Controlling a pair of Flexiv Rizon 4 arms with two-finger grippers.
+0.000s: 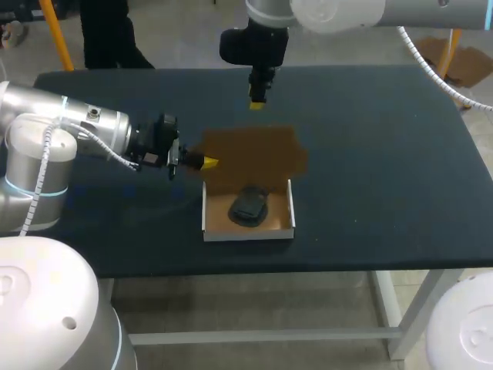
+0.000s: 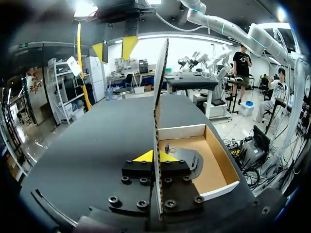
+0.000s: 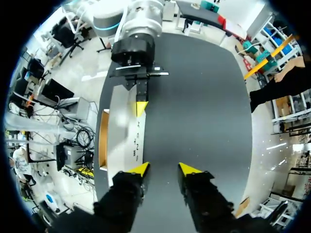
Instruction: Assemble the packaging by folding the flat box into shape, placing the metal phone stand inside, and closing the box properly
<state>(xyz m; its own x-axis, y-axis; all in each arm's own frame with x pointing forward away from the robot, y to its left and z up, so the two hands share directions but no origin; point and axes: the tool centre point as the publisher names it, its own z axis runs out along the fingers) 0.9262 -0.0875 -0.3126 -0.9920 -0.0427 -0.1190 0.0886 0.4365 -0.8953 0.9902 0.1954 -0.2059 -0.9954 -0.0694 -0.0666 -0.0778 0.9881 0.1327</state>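
An open box (image 1: 209, 210) with white walls stands at the table's middle, and the dark metal phone stand (image 1: 249, 206) lies inside it. Its brown lid flap (image 1: 254, 158) stands raised at the far side. My left gripper (image 1: 202, 162) is shut on the flap's left edge. The left wrist view has the flap (image 2: 159, 97) edge-on between the yellow tips of that gripper (image 2: 156, 157), with the box (image 2: 221, 167) and stand (image 2: 188, 158) beside it. My right gripper (image 1: 258, 100) hangs above and beyond the flap. In its own view the right gripper (image 3: 164, 169) is open and holds nothing, over the flap's white outer face (image 3: 124, 136).
The dark tabletop (image 1: 385, 154) is bare to the right of the box and along the far side. My left arm (image 1: 69, 127) lies low across the table's left part.
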